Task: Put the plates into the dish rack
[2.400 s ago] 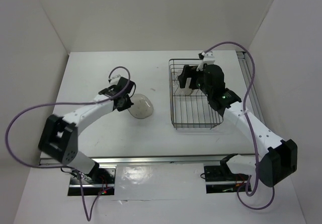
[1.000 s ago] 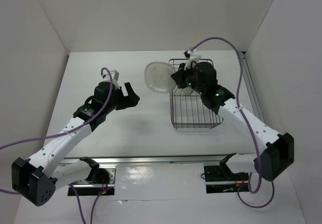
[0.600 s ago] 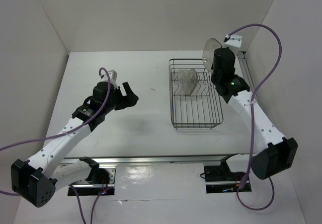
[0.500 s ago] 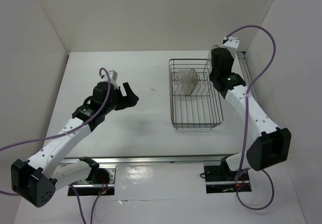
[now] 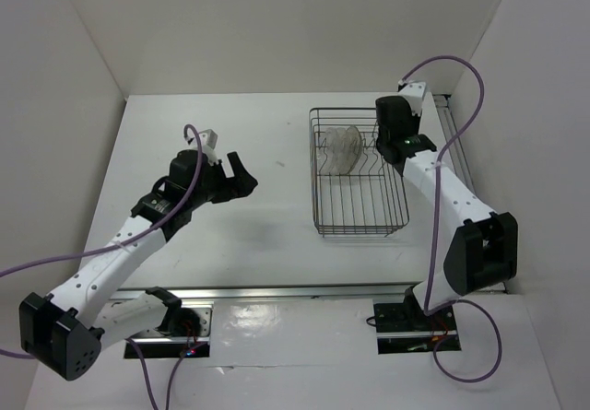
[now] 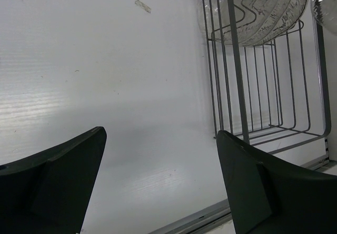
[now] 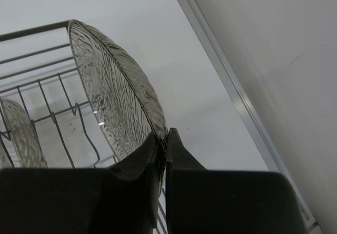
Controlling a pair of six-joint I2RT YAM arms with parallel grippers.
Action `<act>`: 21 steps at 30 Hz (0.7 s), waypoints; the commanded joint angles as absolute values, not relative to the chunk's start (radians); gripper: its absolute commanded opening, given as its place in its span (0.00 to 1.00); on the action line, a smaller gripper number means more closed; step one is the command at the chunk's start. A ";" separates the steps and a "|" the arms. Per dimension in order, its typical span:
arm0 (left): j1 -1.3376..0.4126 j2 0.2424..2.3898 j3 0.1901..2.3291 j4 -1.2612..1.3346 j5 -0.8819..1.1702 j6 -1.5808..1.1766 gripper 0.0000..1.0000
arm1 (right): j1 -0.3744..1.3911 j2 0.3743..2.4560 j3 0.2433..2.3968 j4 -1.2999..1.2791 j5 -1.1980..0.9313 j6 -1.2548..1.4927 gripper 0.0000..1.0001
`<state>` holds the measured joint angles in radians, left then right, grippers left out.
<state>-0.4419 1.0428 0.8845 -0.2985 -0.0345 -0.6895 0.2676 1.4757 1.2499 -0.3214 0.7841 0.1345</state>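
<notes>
The dish rack is a dark wire basket right of centre. Clear textured plates stand on edge between its prongs at the far left; the left wrist view shows them too. My right gripper is shut on the rim of another clear plate, held upright over the rack's far right corner. From above, that gripper hides this plate. My left gripper hangs open and empty over bare table left of the rack, its fingers wide apart.
A metal rail runs along the table's right edge, close to the right arm. White walls enclose the table on three sides. A small scuff mark shows on the table near the rack.
The right arm has carried the plate from the rack's left side across to its far right corner and lowered it. The left arm has opened and risen.
</notes>
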 commanded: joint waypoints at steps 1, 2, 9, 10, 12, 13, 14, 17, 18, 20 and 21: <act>-0.439 1.006 0.890 -0.268 -0.015 -0.710 1.00 | 0.261 1.505 1.239 -0.281 0.802 0.129 0.00; -0.439 1.006 0.890 -0.268 -0.015 -0.710 1.00 | 0.261 1.519 1.239 -0.281 0.802 0.129 0.00; -0.439 0.997 0.890 -0.268 -0.015 -0.710 1.00 | 0.261 1.577 1.239 -0.281 0.784 0.129 0.00; -0.439 0.997 0.890 -0.268 -0.015 -0.710 1.00 | 0.261 1.577 1.250 -0.281 0.772 0.141 0.00; -0.439 0.988 0.890 -0.268 -0.015 -0.710 1.00 | 0.261 1.586 1.250 -0.281 0.756 0.141 0.00; -0.439 0.988 0.890 -0.268 -0.015 -0.710 1.00 | 0.252 1.586 1.250 -0.281 0.756 0.141 0.00; -0.439 0.988 0.890 -0.268 -0.015 -0.710 1.00 | 0.252 1.595 1.250 -0.281 0.747 0.141 0.02; -0.439 0.988 0.890 -0.278 -0.024 -0.710 1.00 | 0.252 1.606 1.250 -0.290 0.738 0.150 0.21; -0.439 0.988 0.890 -0.278 -0.025 -0.710 1.00 | 0.252 1.606 1.250 -0.290 0.729 0.150 0.36; -0.439 0.988 0.890 -0.278 -0.025 -0.710 1.00 | 0.252 1.606 1.259 -0.290 0.729 0.150 0.55; -0.439 0.988 0.890 -0.278 -0.025 -0.710 1.00 | 0.252 1.606 1.259 -0.290 0.729 0.150 0.63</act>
<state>-0.4419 1.0103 0.8845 -0.2989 -0.0273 -0.6895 0.2604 1.6073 1.2385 -0.3176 0.7170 0.1444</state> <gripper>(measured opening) 0.999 0.589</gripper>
